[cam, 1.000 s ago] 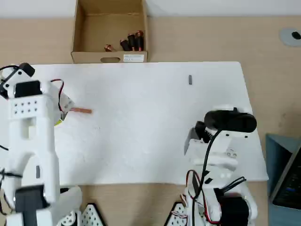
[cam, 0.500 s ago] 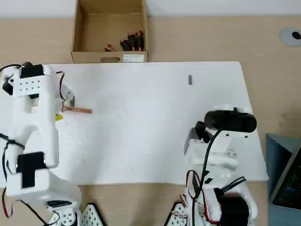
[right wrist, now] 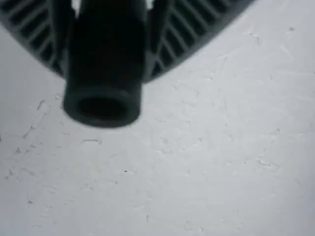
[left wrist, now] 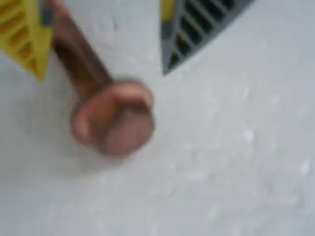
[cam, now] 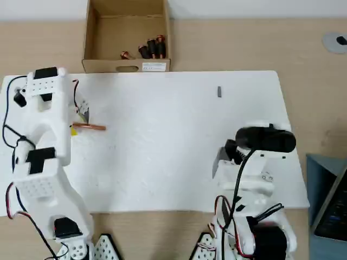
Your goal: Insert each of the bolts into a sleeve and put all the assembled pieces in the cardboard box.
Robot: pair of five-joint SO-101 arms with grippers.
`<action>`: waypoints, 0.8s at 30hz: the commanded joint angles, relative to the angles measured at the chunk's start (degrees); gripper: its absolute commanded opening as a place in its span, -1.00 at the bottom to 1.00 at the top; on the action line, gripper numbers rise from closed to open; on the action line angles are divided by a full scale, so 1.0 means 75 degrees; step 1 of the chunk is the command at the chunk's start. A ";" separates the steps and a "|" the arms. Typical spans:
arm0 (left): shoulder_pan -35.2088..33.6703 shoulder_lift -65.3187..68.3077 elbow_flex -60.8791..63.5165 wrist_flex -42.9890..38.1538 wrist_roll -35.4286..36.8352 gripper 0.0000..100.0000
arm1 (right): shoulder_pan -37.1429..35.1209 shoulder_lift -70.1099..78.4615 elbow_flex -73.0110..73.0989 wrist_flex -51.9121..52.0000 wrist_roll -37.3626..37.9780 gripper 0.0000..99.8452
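Observation:
A copper bolt (cam: 90, 127) lies on the white mat (cam: 162, 157) at the left. My left gripper (cam: 80, 115) hangs over its near end. In the left wrist view the bolt (left wrist: 110, 118) sits head-forward between a yellow finger (left wrist: 24, 39) and a dark finger (left wrist: 197, 29); the gripper (left wrist: 101, 71) is open, with a gap on the dark side. My right gripper (cam: 221, 158), at the lower right of the mat, is shut on a black sleeve (right wrist: 104, 69) with its hollow end showing. A small grey sleeve (cam: 219, 92) lies alone at the mat's far right.
The cardboard box (cam: 97, 38) stands beyond the mat's far left edge, with several assembled pieces (cam: 151, 49) in its near right corner. A dark object (cam: 331, 200) sits off the mat at the right edge. Wooden table (cam: 309, 65) surrounds the mat.
The left arm has stretched farther over the mat and its gripper has come down around the bolt's near end. The bolt, the right arm and its sleeve have stayed put.

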 commanded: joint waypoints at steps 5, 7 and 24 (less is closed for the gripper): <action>-0.0363 0.0815 -0.0879 0.0047 0.0070 -0.96 | 0.0018 -0.0053 -0.0018 -0.0152 0.0082 -0.98; -0.0492 0.1108 -0.1032 0.0047 0.0070 -1.00 | 0.0018 -0.0053 -0.0018 -0.0152 0.0082 -0.98; -0.0340 0.0709 -0.2192 0.1512 0.0000 -0.99 | 0.0018 -0.0053 -0.0053 -0.0152 0.0422 -0.98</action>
